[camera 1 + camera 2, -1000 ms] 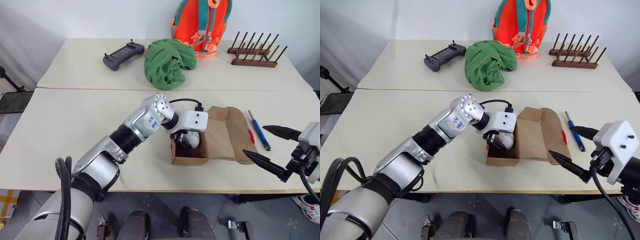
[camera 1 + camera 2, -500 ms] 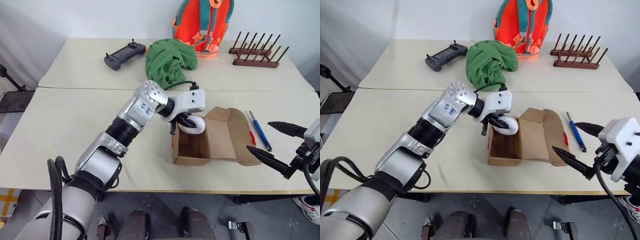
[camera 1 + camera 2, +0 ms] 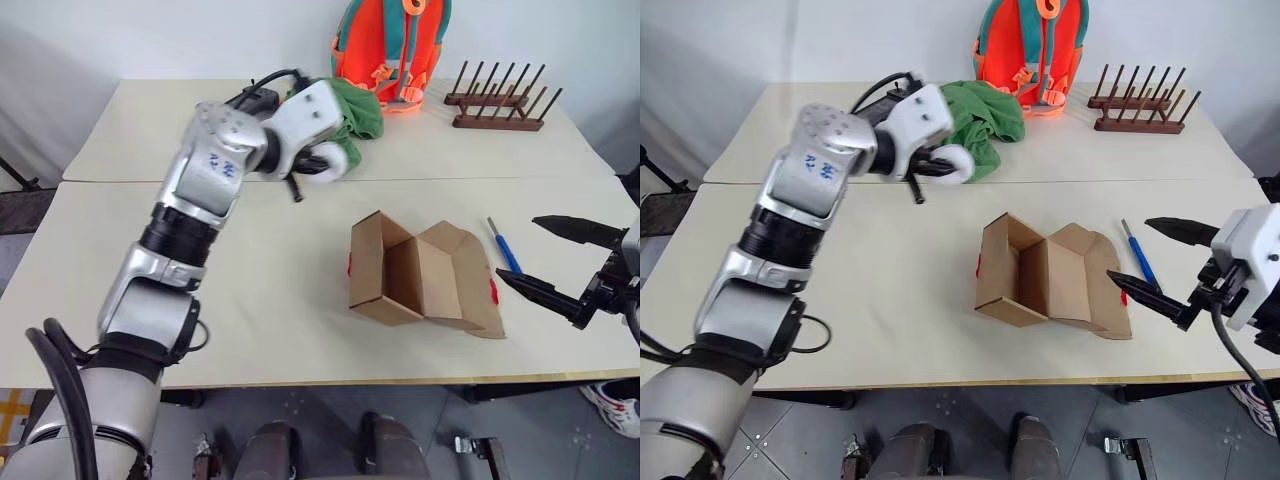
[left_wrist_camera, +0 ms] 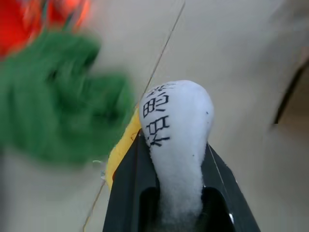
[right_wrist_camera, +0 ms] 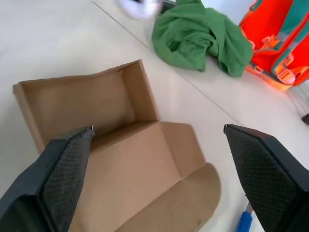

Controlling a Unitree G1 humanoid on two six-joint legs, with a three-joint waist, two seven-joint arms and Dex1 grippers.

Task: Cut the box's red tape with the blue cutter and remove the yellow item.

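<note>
Upper left of centre, the left pincer (image 3: 318, 172) is clamped narrow on one white foam-like lump (image 4: 178, 130) with black characters and a yellow edge. At the right edge, the right pincer (image 3: 532, 258) gapes wide, empty. One open cardboard box (image 3: 420, 277) lies mid-frame on the worktop (image 3: 250, 290), one slim blue cutter (image 3: 502, 245) just right of it.

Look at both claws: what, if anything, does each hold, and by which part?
The left claw pinches a white and yellow pouch by its narrow end, above the table. The right claw is open and holds nothing.
</note>
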